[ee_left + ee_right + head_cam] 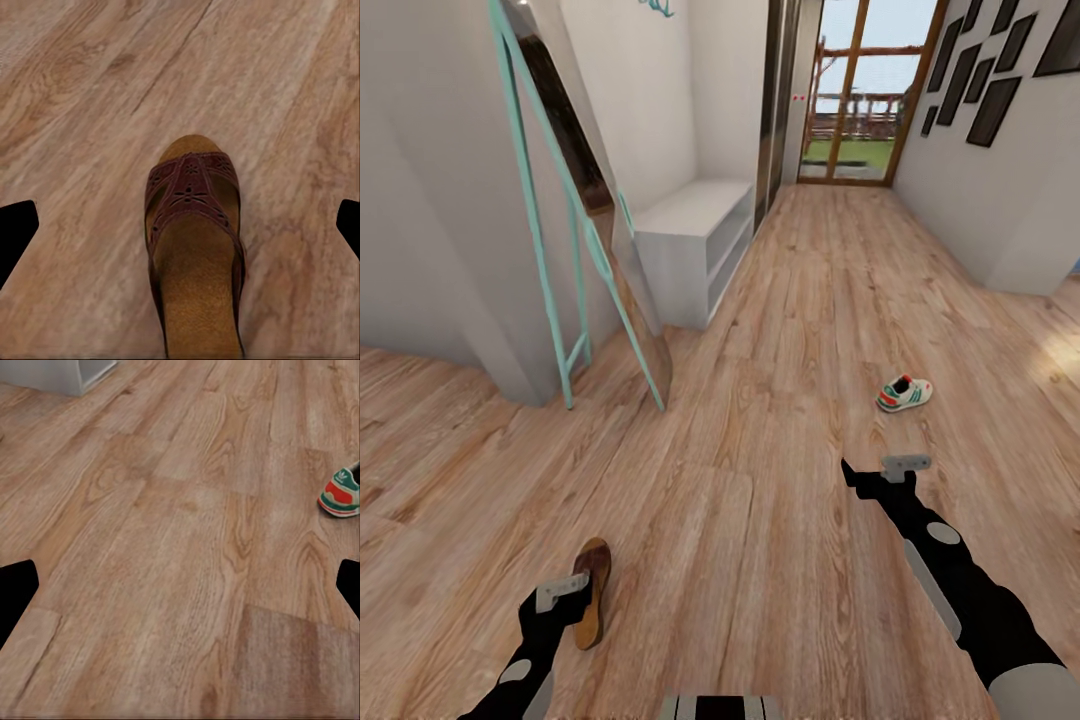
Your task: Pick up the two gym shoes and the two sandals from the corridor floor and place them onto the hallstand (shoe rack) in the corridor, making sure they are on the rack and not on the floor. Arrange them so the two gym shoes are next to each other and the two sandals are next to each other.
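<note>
Left gripper hung wide open, empty, over the sandal on the corridor floor, pickup apparently pending: it needed lowering and closing; right gripper open too.

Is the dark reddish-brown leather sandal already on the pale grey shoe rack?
No, the dark reddish-brown leather sandal lies on the wood-grain plank floor.

No text, label, brand name or number can be read anywhere. At the top of the head view, left of centre, a fragment of teal lettering sits on the white wall, cut off by the frame edge and illegible. At the right edge of the right wrist view, the gym shoe carries a small white mark on its green heel, too blurred to read.
</note>
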`<state>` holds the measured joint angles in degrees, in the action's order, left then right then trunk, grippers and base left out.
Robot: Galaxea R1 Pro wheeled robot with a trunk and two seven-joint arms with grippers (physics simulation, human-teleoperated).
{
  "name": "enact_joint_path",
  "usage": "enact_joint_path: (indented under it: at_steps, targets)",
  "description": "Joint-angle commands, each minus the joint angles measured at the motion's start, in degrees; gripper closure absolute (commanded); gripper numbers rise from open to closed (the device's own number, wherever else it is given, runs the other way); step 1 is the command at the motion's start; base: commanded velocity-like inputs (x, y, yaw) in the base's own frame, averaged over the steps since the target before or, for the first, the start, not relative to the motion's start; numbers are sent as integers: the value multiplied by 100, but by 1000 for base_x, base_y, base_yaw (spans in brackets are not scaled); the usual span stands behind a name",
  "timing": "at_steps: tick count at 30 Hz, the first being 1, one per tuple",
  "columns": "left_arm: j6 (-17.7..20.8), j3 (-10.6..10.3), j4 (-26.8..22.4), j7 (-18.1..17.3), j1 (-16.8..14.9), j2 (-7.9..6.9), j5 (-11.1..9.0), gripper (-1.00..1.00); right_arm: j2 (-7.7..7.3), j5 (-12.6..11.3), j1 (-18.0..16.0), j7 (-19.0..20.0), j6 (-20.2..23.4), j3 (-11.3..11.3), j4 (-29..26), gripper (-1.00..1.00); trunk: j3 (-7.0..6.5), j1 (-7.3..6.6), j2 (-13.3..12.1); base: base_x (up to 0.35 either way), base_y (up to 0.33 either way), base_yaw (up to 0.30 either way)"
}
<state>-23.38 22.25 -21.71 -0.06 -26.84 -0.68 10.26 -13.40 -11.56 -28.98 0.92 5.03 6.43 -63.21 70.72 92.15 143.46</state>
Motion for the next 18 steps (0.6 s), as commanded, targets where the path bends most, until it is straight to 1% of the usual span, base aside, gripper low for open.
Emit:
enact_joint_path:
  at_steps: [1,3,4,7,18]
  targets:
    - [-25,52,6,8,-5,6,56,-100,-5,-48,-2,5,25,8,-7,-100,36,1,3,0,0,0]
    - [-28,84,7,47,-5,17,47,-100,-5,-48,-2,5,25,8,-7,-100,99,6,6,0,0,0]
    - [-33,125,10,181,-6,32,35,-100,-5,-48,-2,5,25,8,-7,-100,130,9,8,0,0,0]
    - [-35,127,30,302,-4,45,36,-100,-5,-48,-2,5,25,8,-7,-100,224,16,12,0,0,0]
    - [-35,75,12,360,-6,36,41,-100,-5,-48,-2,5,19,8,-7,-100,568,45,26,0,0,-2]
